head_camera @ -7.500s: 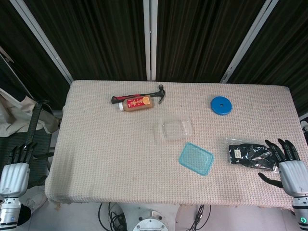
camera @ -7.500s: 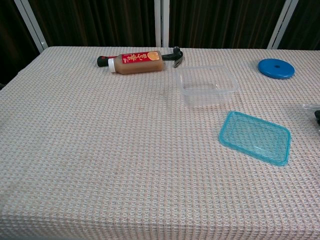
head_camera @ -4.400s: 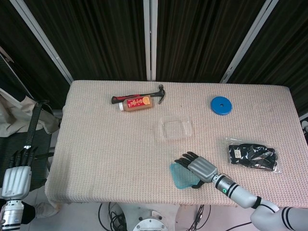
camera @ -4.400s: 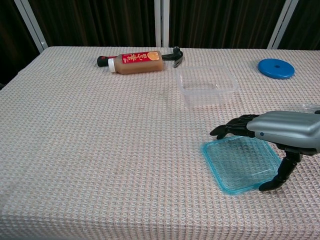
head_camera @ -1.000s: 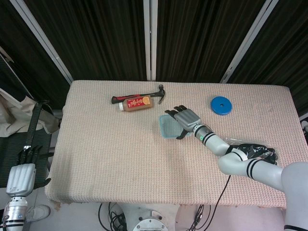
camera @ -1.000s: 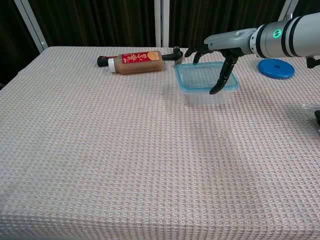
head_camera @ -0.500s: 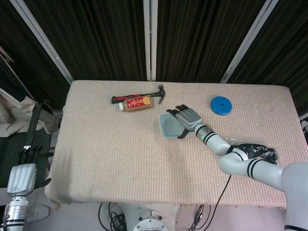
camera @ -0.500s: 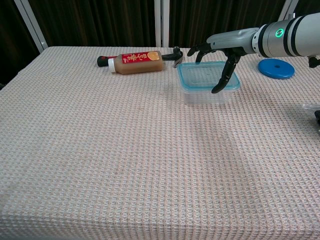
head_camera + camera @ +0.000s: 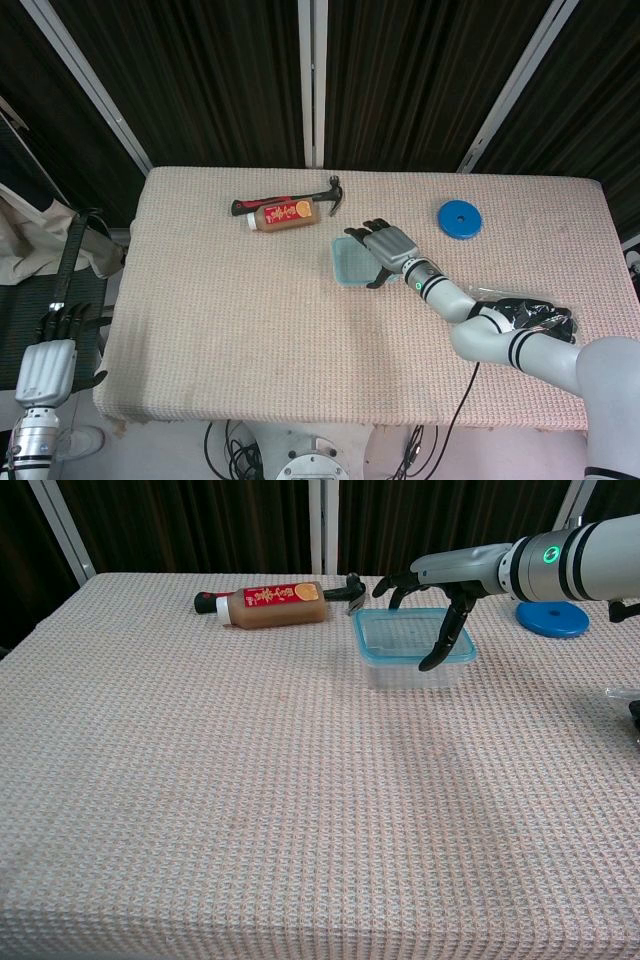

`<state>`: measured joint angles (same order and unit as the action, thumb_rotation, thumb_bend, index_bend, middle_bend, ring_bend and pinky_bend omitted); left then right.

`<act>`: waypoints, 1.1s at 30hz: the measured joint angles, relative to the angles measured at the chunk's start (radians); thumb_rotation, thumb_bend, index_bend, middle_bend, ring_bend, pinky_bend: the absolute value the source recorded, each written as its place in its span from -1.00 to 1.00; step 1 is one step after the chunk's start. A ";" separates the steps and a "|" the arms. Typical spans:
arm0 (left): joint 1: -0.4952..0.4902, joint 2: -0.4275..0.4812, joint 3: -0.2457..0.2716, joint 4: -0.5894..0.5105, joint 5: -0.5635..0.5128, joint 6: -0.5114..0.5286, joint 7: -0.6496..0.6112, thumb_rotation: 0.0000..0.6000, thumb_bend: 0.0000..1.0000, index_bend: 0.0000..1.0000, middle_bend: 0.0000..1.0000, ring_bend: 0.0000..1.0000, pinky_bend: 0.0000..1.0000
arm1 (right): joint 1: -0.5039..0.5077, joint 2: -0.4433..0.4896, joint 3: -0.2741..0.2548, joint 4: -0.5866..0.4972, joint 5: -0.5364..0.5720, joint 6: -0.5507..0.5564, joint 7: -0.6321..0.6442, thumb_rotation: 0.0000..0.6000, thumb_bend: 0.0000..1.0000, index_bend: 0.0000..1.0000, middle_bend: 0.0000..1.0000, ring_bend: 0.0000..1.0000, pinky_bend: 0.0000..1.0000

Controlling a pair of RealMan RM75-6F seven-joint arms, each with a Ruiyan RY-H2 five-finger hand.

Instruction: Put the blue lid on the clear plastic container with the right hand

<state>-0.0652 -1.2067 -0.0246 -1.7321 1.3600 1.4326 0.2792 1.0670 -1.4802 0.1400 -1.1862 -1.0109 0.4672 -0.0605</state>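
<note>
The blue lid [image 9: 408, 632] lies on top of the clear plastic container [image 9: 412, 675], covering its opening; in the head view the lid [image 9: 351, 263] hides the container almost fully. My right hand [image 9: 445, 585] reaches over it from the right, fingers past the lid's far edge and thumb down at its near right edge, holding the lid. From above, the right hand [image 9: 390, 249] covers the lid's right half. My left hand [image 9: 47, 364] hangs off the table at the lower left, fingers straight, holding nothing.
A hammer [image 9: 322, 195] and a brown bottle [image 9: 268, 604] lie at the back, just left of the container. A blue disc [image 9: 552, 616] sits at the back right. Black gloves in a clear bag [image 9: 525, 316] lie near the right edge.
The right hand carried the lid from the table's front up onto the container. In the last half second hand and lid settled slightly lower and left. The left hand stayed put.
</note>
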 measured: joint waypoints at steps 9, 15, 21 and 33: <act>0.001 -0.003 0.001 0.004 0.000 0.002 -0.005 1.00 -1.00 -0.89 -0.92 -1.00 -1.00 | 0.003 0.007 -0.009 -0.015 0.004 0.008 -0.023 1.00 -0.98 -1.00 -0.81 -1.00 -1.00; 0.003 -0.004 0.001 0.007 -0.001 0.004 -0.010 1.00 -1.00 -0.89 -0.92 -1.00 -1.00 | 0.001 0.026 -0.017 -0.058 0.006 0.028 -0.047 1.00 -1.00 -1.00 -0.99 -1.00 -1.00; 0.005 -0.004 0.003 0.009 0.005 0.009 -0.015 1.00 -1.00 -0.89 -0.92 -1.00 -1.00 | -0.012 0.053 -0.020 -0.124 -0.014 0.085 -0.069 1.00 -1.00 -1.00 -0.96 -1.00 -1.00; 0.009 -0.009 0.005 0.020 0.009 0.012 -0.028 1.00 -1.00 -0.89 -0.92 -1.00 -1.00 | -0.040 0.044 -0.021 -0.156 -0.098 0.125 -0.045 1.00 -1.00 -1.00 -0.72 -1.00 -1.00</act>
<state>-0.0565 -1.2161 -0.0199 -1.7121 1.3691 1.4447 0.2512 1.0268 -1.4357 0.1192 -1.3426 -1.1086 0.5925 -0.1053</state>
